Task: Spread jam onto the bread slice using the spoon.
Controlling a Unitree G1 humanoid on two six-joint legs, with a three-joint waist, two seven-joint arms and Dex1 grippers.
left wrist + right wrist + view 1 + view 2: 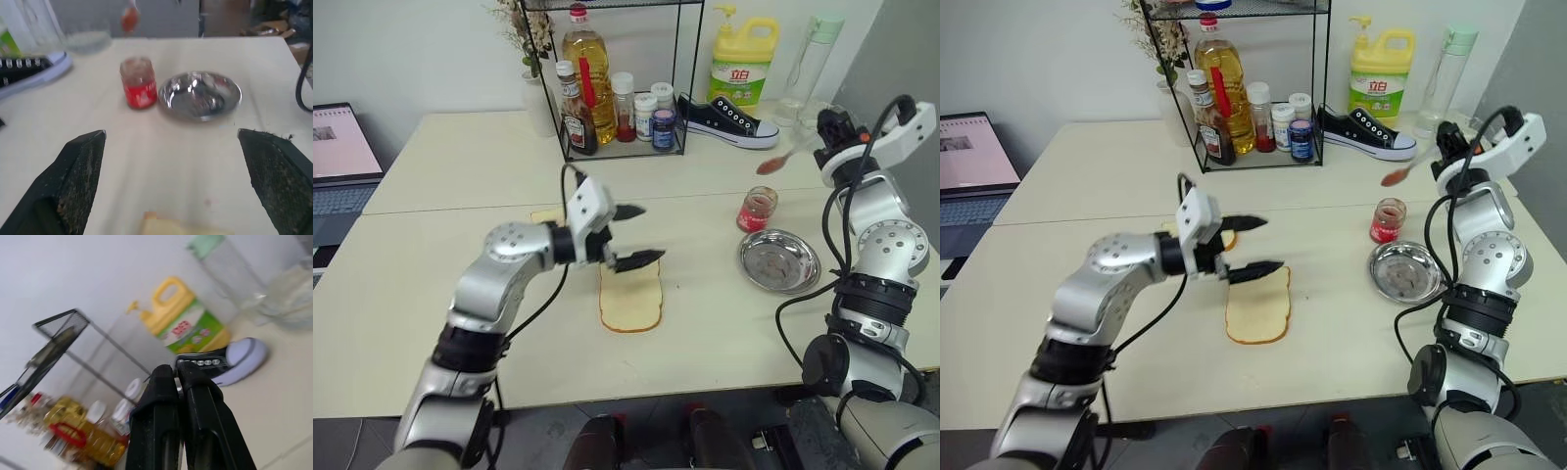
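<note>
I had the right gripper (822, 140) clamped on the spoon (781, 159), held up in the air above the little red jam jar (757, 209) and the steel dish (779, 260), its bowl coated red with jam (769, 166). My left gripper (634, 236) hung with fingers spread wide over the far end of the bread slice (630, 301). Behind stood the wire rack (617, 78) of bottles, a black sneaker (726, 120) and the yellow detergent jug (741, 61), all well apart from the bread.
</note>
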